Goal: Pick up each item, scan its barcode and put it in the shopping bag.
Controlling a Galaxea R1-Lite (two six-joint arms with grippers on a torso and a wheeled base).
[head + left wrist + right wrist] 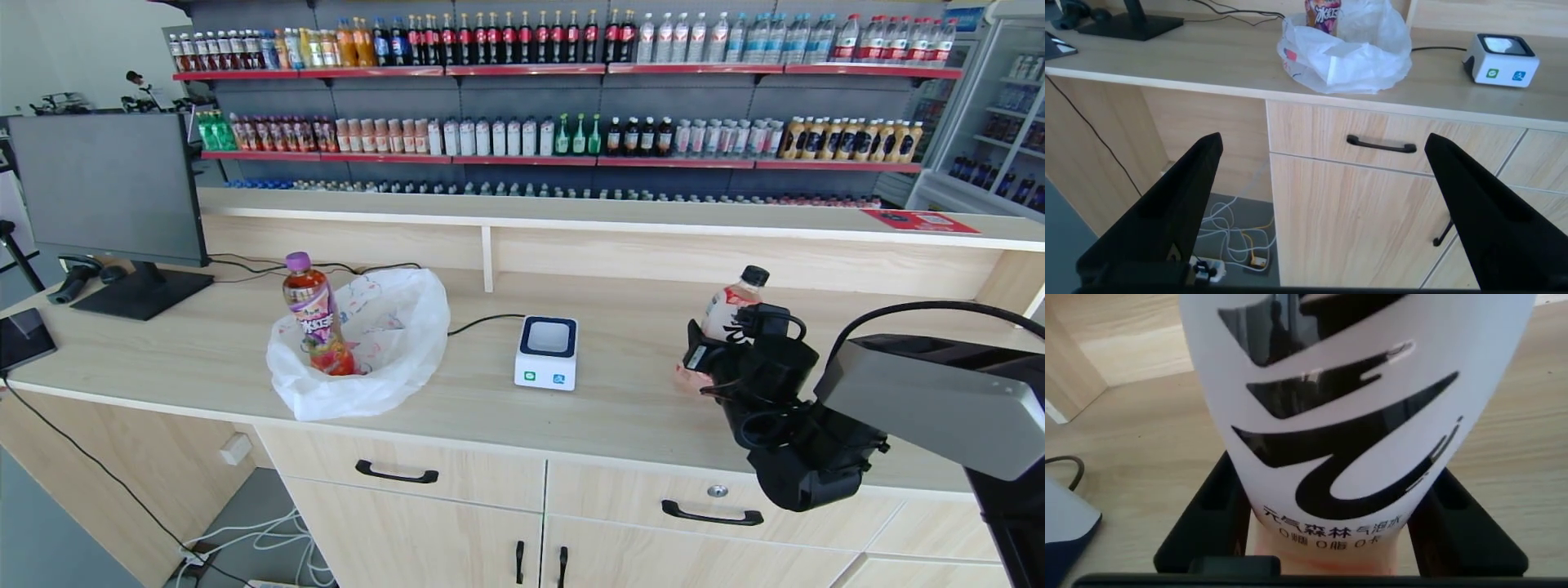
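Fingers (1208, 514) of the right gripper (722, 343): being pressed against both sides of a pale bottle (732, 306) with a black cap and bold black lettering on its label. The pale bottle is being held tilted, cap leaning toward the upper right, at right of centre in the head view, low over the worktop (204, 351). Whether its base is touching the wood cannot be told.

Fingers (1167, 220) of the left gripper (1323, 204): being held wide apart with nothing between them, in front of the cabinet below the worktop. A black drawer handle (1380, 145) is being framed in the gap.

Shopping bag (384, 343): white thin plastic, being shown open and crumpled on the worktop, left of centre in the head view.

Red drink bottle (314, 314): purple cap, being carried upright inside the shopping bag, neck rising above the rim.

Scanner (546, 352): white box with a dark window on top, being shown at centre of the head view, between bag and held bottle and apart from both.

Monitor (106, 188): dark screen, being shown at upper left.

Shelves (522, 72): rows of bottled drinks being displayed across the top of the frame.
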